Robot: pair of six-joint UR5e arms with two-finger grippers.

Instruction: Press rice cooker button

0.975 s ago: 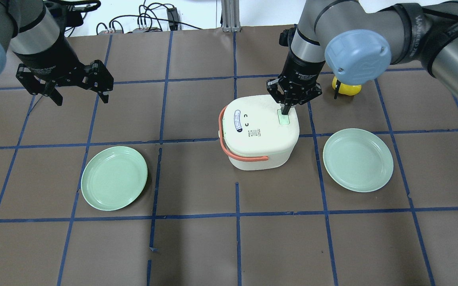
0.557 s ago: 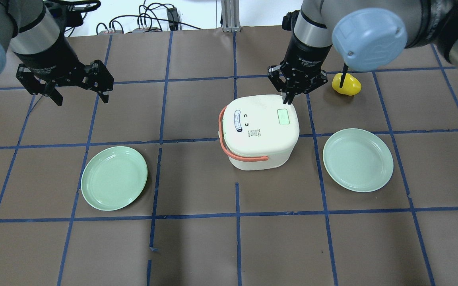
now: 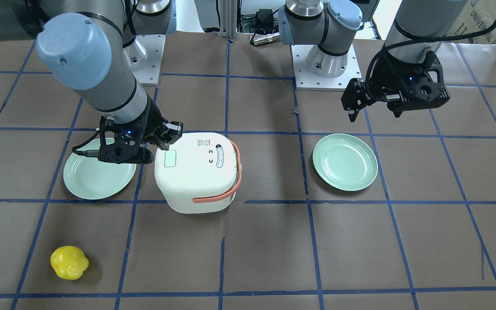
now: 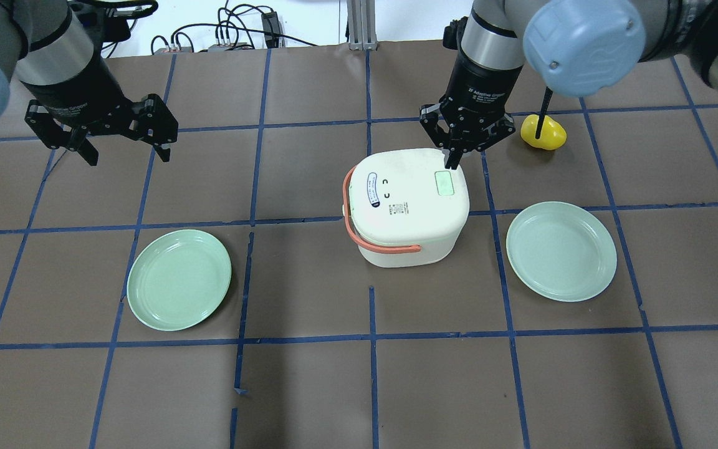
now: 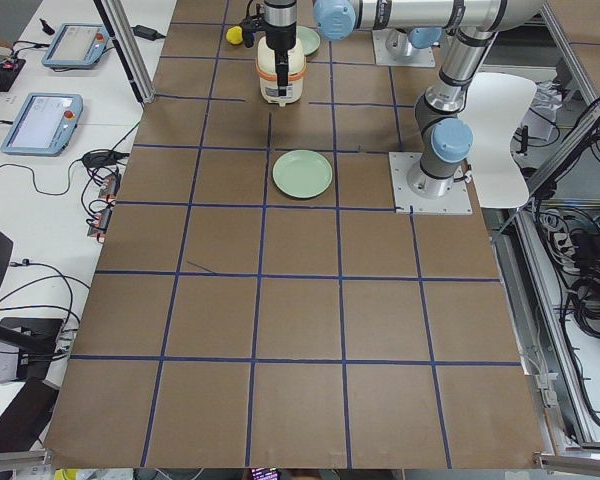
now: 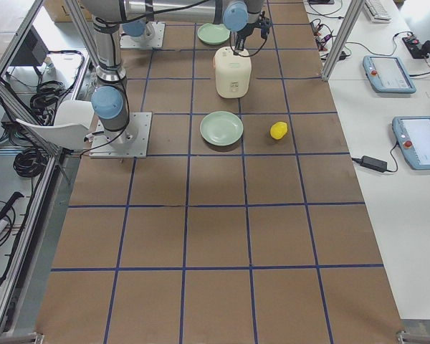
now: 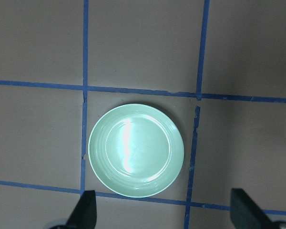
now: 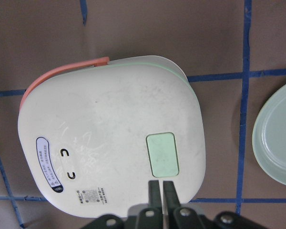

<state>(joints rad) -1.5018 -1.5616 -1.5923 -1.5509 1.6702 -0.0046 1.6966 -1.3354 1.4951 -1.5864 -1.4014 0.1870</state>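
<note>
A white rice cooker (image 4: 406,212) with an orange handle stands mid-table, with a pale green button (image 4: 445,183) on its lid. My right gripper (image 4: 452,163) is shut and empty. It hangs just above the lid's far edge, a little off the button. In the right wrist view its closed fingertips (image 8: 162,188) sit beside the button (image 8: 163,154). In the front view the right gripper (image 3: 158,146) is next to the button (image 3: 170,158). My left gripper (image 4: 127,156) is open and empty, far to the left, above the table.
Two pale green plates lie on the table, one front left (image 4: 179,279) and one to the right of the cooker (image 4: 561,251). A yellow object (image 4: 543,133) lies at the far right, beyond my right arm. The left wrist view looks down on the left plate (image 7: 136,150).
My right gripper's shut tips were on the button one second ago. They have since lifted off and drawn back toward the lid's far edge. The left arm has not moved.
</note>
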